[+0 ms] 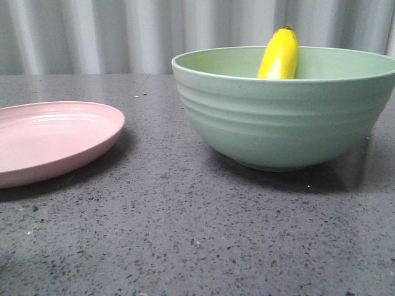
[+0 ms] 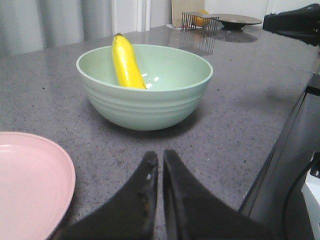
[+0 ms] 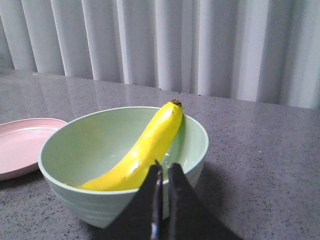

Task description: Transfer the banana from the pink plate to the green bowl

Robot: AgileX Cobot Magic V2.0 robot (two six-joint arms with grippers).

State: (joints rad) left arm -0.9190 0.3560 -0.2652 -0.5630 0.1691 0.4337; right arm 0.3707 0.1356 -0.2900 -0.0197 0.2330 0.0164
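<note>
Banana (image 3: pixel 145 150) leans inside the green bowl (image 3: pixel 75 200), apart from both my closed grippers, left (image 2: pixel 160 165) and right (image 3: pixel 164 175).

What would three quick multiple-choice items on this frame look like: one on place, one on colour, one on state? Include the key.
1. Where is the banana?
A. On the pink plate
B. Inside the green bowl, leaning against its wall
C. On the table between plate and bowl

2. What colour is the empty dish beside the bowl?
A. Pink
B. Blue
C. White

3. How do the left gripper's fingers stand?
A. Spread wide
B. Clamped on the banana
C. Nearly together, holding nothing

Key: 1 B, the banana rests in the green bowl with its dark tip above the rim. 2 A, the pink plate lies bare to the bowl's left in the front view. 3 C, the left gripper shows only a thin gap, above the table and short of the bowl.
</note>
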